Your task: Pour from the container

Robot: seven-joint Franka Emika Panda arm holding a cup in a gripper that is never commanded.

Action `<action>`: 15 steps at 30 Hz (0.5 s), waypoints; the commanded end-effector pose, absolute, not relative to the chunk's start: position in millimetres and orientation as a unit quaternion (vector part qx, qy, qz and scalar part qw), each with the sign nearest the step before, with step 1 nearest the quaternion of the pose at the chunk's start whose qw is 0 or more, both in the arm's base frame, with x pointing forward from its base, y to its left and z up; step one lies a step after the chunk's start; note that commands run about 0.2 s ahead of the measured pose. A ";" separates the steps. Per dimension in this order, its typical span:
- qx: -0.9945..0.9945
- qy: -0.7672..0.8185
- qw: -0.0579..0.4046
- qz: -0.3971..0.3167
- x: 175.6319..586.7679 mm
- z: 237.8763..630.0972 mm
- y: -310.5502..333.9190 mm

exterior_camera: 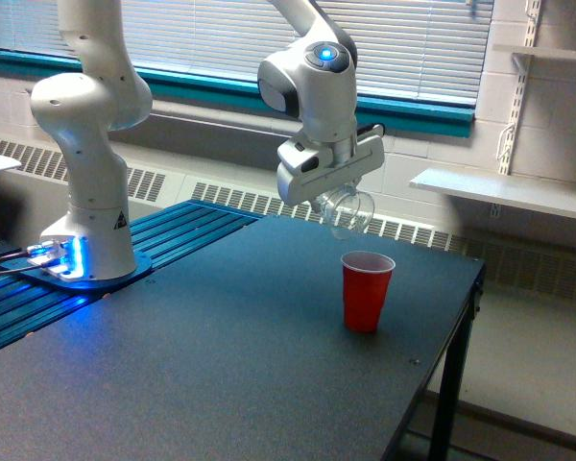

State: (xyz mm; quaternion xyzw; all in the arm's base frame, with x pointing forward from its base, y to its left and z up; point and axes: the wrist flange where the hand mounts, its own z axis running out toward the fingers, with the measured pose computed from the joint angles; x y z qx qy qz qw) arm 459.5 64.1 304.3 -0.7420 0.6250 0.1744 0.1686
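Observation:
The container [348,212], a small clear plastic cup, hangs tilted with its mouth turned down and toward the exterior view's right. My gripper [338,204] is shut on it, just below the white wrist. The cup looks see-through; I cannot make out any contents in it. An opaque red plastic cup [366,290] stands upright on the dark table [221,365], below the container and slightly to its right. A gap of air separates the two cups.
The arm's white base [84,144] stands on a blue slatted platform [125,279] at the exterior view's left. The table's right edge [451,365] drops off close to the red cup. A white shelf [499,192] sits against the wall behind.

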 end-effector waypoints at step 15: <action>-0.721 0.630 0.187 0.219 458.5 318.9 80.2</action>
